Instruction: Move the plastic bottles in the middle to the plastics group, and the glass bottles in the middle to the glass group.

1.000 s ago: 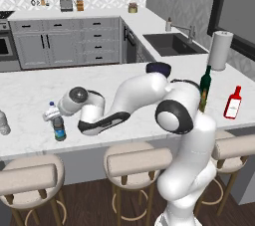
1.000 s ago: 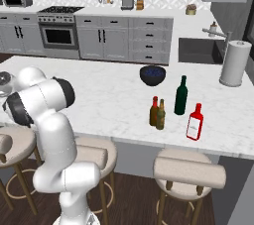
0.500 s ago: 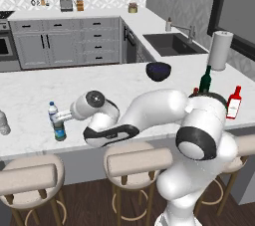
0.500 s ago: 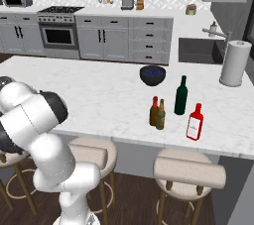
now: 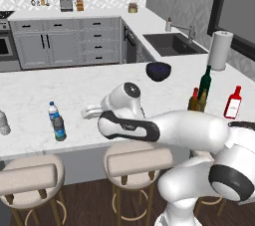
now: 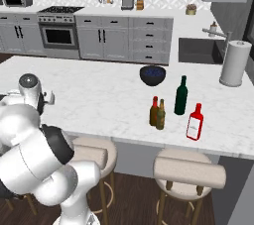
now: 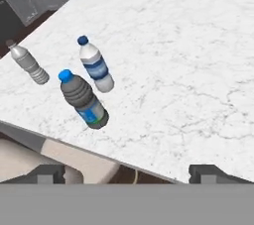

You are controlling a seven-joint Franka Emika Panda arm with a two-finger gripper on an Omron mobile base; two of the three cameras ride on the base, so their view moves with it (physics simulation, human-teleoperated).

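- My claw (image 7: pixel 127 172) is wide open and holds nothing; its two dark tips stand far apart at the bottom of the hand view, above the near edge of the marble counter (image 7: pixel 188 60).
- The dark bluish plastic bottle (image 5: pixel 59 127) with the blue label stands upright at the left of the counter, close to its near edge.
- The white-labelled water bottle (image 5: pixel 52 112) stands just beside it, a little farther back; I cannot tell whether the two touch.
- The greyish water bottle (image 5: pixel 4 122) stands farther left, apart from that pair.
- The two small brown bottles (image 6: pixel 158 113) stand side by side on the right part of the counter, well apart from the plastic ones.
- The tall green bottle (image 6: pixel 181 95) stands just behind them and to the right.
- The red bottle (image 6: pixel 195 122) with the white label stands right of the brown pair, near the counter's front edge.
- A dark bowl (image 6: pixel 152 75) sits farther back, and a paper towel roll (image 6: pixel 234 63) stands far right by the sink (image 5: pixel 173 44).
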